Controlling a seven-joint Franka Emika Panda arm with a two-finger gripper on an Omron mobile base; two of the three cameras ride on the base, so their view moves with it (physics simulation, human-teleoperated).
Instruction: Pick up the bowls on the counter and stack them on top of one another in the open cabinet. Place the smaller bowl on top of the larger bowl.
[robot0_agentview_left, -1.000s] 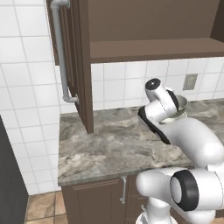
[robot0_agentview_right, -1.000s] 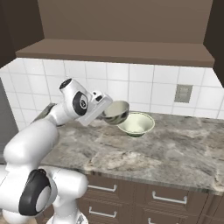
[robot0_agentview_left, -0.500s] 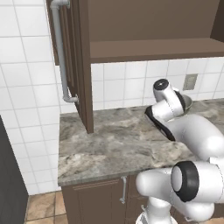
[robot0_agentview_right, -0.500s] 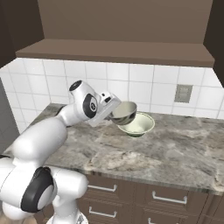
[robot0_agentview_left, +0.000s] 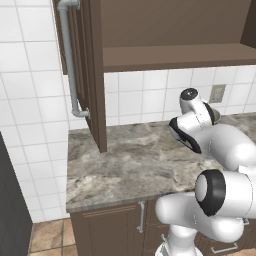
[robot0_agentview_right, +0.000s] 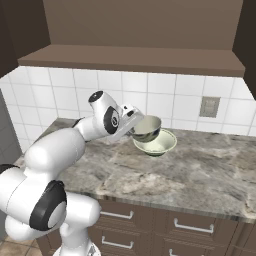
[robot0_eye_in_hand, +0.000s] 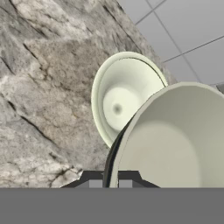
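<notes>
The two-finger gripper (robot0_agentview_right: 134, 123) is clamping the rim of the small grey-tan round bowl (robot0_agentview_right: 147, 128), carrying it above the wide cream bowl with dark green underside (robot0_agentview_right: 159, 144), which is resting on the marbled stone counter (robot0_agentview_right: 200, 170); the wooden cabinet shelf (robot0_agentview_right: 135, 59) is waiting overhead, presumably for stacking.

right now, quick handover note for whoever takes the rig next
Gripper: shut on the smaller bowl, holding it by the rim in the air just above the larger bowl.
Larger bowl: upright on the counter near the tiled wall, not yet picked up.
Cabinet: door open, and the stretch of shelf in view has no bowl on it.
Done: smaller bowl grasped and lifted.
Left: smaller bowl into the larger bowl, then the stack onto the cabinet shelf.
</notes>
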